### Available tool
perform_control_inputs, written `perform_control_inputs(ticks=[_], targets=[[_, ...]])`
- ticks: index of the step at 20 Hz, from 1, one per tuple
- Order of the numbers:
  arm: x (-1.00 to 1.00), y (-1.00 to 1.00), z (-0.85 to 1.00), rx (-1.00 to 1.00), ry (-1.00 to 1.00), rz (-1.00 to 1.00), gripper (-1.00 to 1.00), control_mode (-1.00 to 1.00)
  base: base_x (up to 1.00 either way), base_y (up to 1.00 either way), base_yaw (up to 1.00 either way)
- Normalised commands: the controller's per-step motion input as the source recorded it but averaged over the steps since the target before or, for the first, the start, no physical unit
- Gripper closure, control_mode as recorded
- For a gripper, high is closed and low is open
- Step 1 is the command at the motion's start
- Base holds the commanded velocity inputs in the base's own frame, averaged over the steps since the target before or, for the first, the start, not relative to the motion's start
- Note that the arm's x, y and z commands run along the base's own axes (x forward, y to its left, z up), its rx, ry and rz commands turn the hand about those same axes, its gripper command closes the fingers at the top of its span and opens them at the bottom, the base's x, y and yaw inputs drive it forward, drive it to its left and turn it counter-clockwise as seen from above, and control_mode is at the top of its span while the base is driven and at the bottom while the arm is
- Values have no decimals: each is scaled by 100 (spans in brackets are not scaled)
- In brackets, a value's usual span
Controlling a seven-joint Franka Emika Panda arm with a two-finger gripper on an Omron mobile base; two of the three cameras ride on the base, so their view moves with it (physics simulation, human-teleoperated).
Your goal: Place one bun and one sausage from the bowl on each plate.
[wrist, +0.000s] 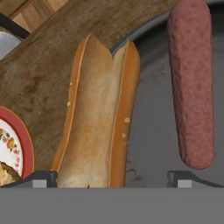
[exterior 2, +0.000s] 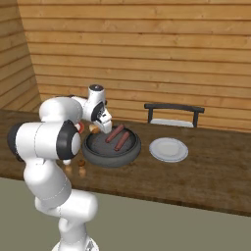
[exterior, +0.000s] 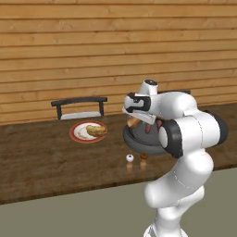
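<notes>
Our hand [wrist: 112, 177] hangs spread over the bun [wrist: 98, 118], which leans on the bowl [wrist: 151, 144] rim toward the counter's back edge. We fear closing off-centre could tip it out, or nudge the sausage [wrist: 191, 83] beside it.

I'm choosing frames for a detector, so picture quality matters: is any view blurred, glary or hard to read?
Left base view: even light, no glare; the robot's arm covers much of the bowl. Right base view: soft, even light; both sausages read clearly, and the grey plate is pale but distinct. Hand view: very close, so the bun and sausage look coarse and slightly soft; no glare.
</notes>
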Motion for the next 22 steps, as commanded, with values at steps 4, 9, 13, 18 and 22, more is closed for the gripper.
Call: perform_control_inputs(ticks=[4,9,13,18,22], targets=[[0,0,-10,0,0,0,-100,-100,0,0,0],[0,0,-13,0,0,0,-100,-100,0,0,0],[0,0,-15,0,0,0,-100,-100,0,0,0],[-2,0,-17,0,0,0,100,-100,0,0,0],[-2,-3,-15,2,0,0,100,-100,0,0,0]])
